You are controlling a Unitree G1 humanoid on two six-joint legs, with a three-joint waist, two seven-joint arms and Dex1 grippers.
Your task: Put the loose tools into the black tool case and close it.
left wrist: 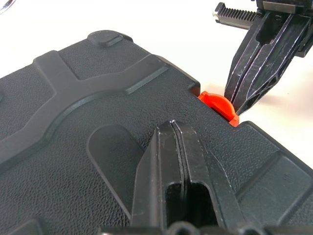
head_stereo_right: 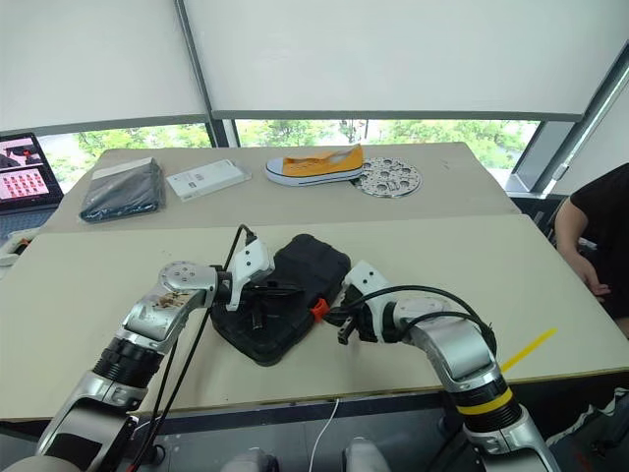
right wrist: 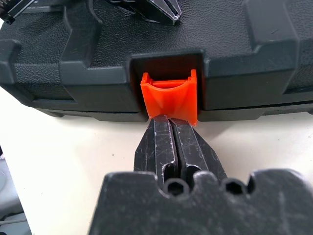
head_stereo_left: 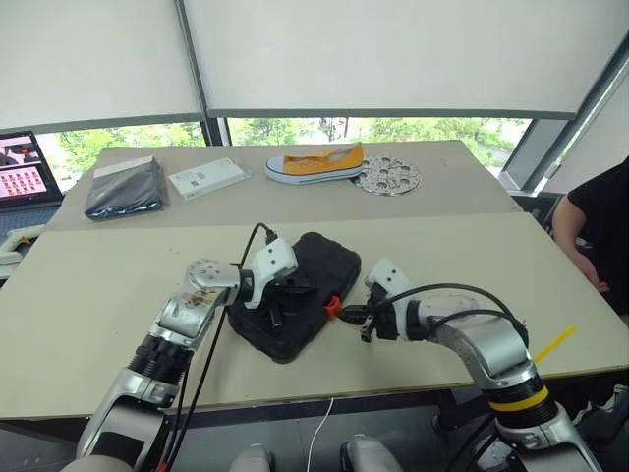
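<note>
The black tool case (head_stereo_left: 295, 295) lies with its lid down at the near centre of the table (head_stereo_left: 88, 295); no loose tools are seen outside it. The left gripper (left wrist: 178, 142), fingers pressed together and holding nothing, rests tip-down on the ribbed lid. The right gripper (right wrist: 168, 132), fingers likewise pressed together and empty, sits at the case's 3 o'clock edge with its tips against the lower lip of the orange latch (right wrist: 170, 98).

Assessment: the step in hand is seating the latch. It still stands proud of its recess, so it appears unfastened. To do this well, the left gripper should bear down firmly so the case neither slides nor springs open, while the right pushes squarely on the latch's centre, toward the case. An off-centre push risks skating off the smooth tab.
</note>
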